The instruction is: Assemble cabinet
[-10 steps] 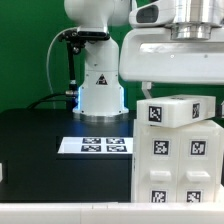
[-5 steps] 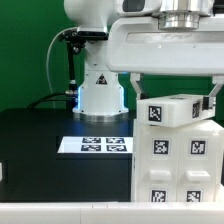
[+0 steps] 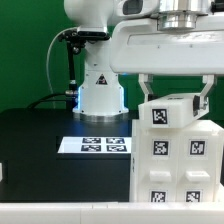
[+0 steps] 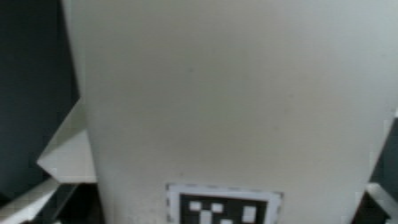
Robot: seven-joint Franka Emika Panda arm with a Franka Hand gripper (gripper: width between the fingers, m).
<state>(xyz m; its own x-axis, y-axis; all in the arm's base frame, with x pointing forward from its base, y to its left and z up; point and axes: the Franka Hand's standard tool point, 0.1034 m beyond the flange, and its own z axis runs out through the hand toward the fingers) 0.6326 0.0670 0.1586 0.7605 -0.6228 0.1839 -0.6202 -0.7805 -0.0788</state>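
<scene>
The white cabinet body [image 3: 180, 160] stands at the exterior view's right, with black-and-white tags on its front. A smaller white cabinet piece [image 3: 172, 110] with several tags lies tilted on top of it. My gripper [image 3: 176, 90] hangs directly over this top piece, one finger on each side of it. The jaws have closed on the piece and hold it between the fingers. In the wrist view the top piece [image 4: 231, 100] fills the picture, a tag close to the gripper [image 4: 217, 212], and the dark fingertips [image 4: 39, 205] show only at the corners.
The marker board [image 3: 95, 146] lies flat on the black table [image 3: 35, 140] to the exterior view's left of the cabinet. The arm's white base [image 3: 100, 90] stands behind it before a green wall. A white strip [image 3: 60, 212] runs along the front edge.
The hand has risen slightly over the top cabinet piece. Its fingers now reach down beside the piece and have closed on its sides. The top piece has turned slightly; the cabinet body has not moved.
</scene>
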